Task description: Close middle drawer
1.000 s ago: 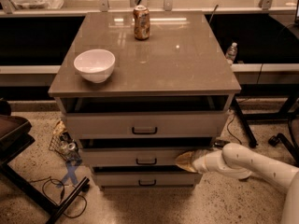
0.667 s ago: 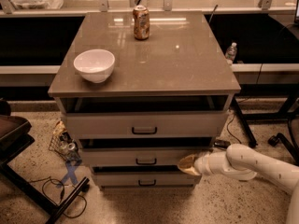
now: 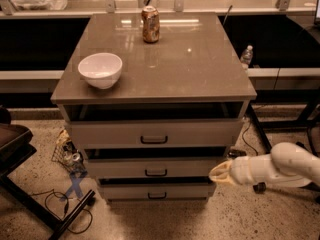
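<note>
The middle drawer [image 3: 156, 168] is the grey-beige front with a small dark handle [image 3: 156, 172], between two like drawers in the cabinet. It stands slightly pulled out, with a dark gap above its front. My gripper [image 3: 220, 174] has a yellowish tip and sits at the right end of the middle drawer's front, at the same height. I cannot tell whether it touches the front. The white arm [image 3: 280, 168] runs in from the right, low over the floor.
The top drawer [image 3: 154, 133] sticks out too; the bottom drawer [image 3: 157, 191] is below. On the cabinet top [image 3: 190, 64] stand a white bowl [image 3: 100, 70] and a can [image 3: 150, 24]. A dark stand [image 3: 30, 184], cables and a wire basket lie on the floor left; a bottle [image 3: 246, 56] at right.
My gripper tip has shifted to the right along the middle drawer's front, from over the front's right part to its right end. The drawers look unchanged.
</note>
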{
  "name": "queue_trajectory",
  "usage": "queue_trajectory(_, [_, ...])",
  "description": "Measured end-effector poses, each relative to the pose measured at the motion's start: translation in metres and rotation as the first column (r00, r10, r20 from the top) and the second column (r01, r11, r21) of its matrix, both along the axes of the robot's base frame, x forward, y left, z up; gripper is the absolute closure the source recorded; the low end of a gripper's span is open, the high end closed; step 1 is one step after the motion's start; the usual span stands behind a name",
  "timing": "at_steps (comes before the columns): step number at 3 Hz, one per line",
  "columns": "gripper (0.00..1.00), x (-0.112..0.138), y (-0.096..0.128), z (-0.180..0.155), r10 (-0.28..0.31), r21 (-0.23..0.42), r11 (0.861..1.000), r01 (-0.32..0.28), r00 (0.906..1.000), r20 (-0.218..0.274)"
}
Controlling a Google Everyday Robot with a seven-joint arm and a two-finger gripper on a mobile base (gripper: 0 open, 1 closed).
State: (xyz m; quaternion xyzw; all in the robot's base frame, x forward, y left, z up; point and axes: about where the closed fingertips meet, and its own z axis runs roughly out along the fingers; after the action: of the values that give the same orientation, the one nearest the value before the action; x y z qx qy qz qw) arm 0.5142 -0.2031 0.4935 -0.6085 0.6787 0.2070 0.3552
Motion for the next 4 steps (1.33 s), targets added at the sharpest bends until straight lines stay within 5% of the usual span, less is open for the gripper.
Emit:
queue_trajectory(2, [1.00, 0.003, -0.064, 0.141, 0.043, -0.062, 0.997, -0.038, 0.9951, 0.089])
queue_trajectory(4, [1.00, -0.010, -0.072, 0.266, 0.037, -0.173, 0.985, -0.009, 0.9872, 0.155])
